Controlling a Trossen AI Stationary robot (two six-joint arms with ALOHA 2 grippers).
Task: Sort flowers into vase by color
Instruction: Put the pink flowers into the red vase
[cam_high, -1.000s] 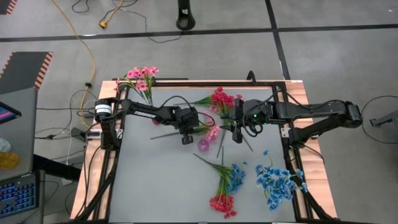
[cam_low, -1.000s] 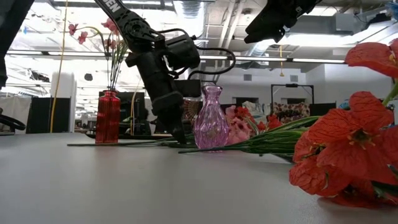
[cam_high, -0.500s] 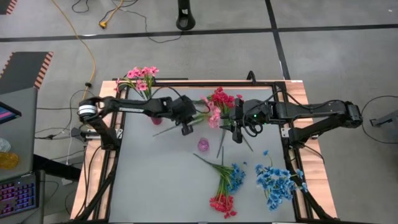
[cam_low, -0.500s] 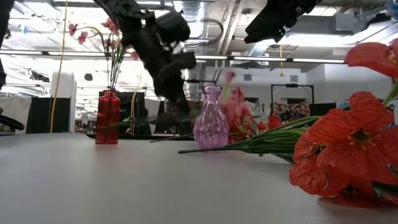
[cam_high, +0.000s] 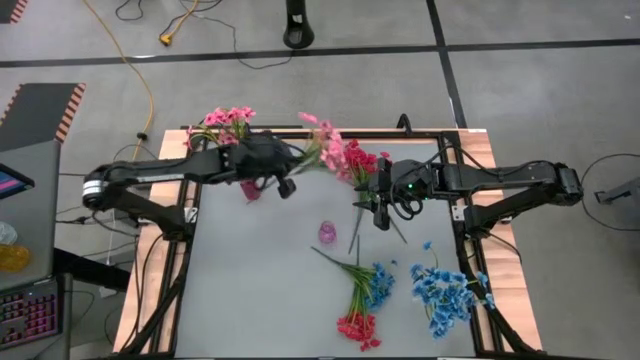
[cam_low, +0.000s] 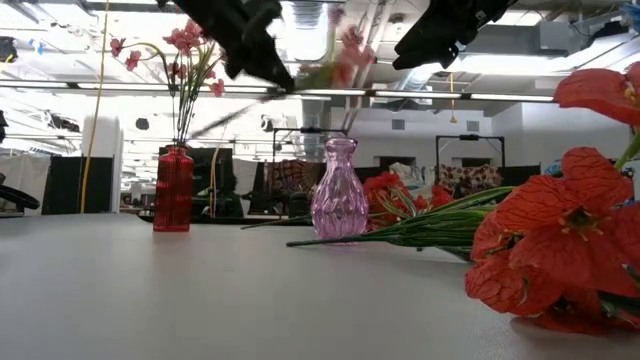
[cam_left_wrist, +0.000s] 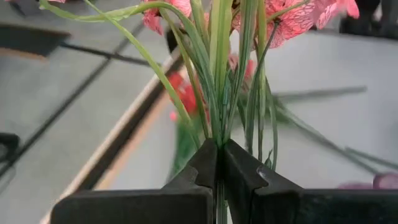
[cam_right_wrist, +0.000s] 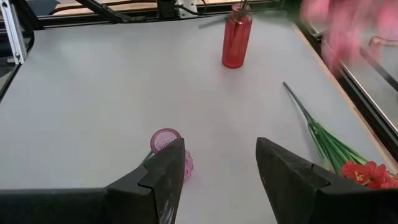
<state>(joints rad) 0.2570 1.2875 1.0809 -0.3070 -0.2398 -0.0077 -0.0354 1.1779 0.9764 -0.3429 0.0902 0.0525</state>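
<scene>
While the left gripper (cam_left_wrist: 219, 163) is being kept clamped on the thin green stems of a pink-blossomed artificial sprig (cam_high: 325, 150), that sprig is being carried in the air at the upper middle of the high view, between the dark red glass vase (cam_high: 250, 189) and the red sprig (cam_high: 358, 162) lying at the table's far edge. The right gripper (cam_right_wrist: 219, 163) is being held above the table just right of centre, its fingers spread with nothing between them. The sorting is being judged as barely begun: a bunch of pink flowers (cam_low: 190, 45) is already standing in the red vase, the small translucent purple glass vase (cam_high: 327, 232) is holding nothing, and blue sprigs (cam_high: 443, 290) are standing upright, and a mixed red-and-blue bundle (cam_high: 360, 300) and the red sprig are lying on the grey tabletop (cam_high: 260, 290). The grip on the stems is being shown plainly only by the left wrist view; the low view is showing the vases upright and the carried sprig high above them, while the overhead view alone is showing the blue sprigs clearly.
</scene>
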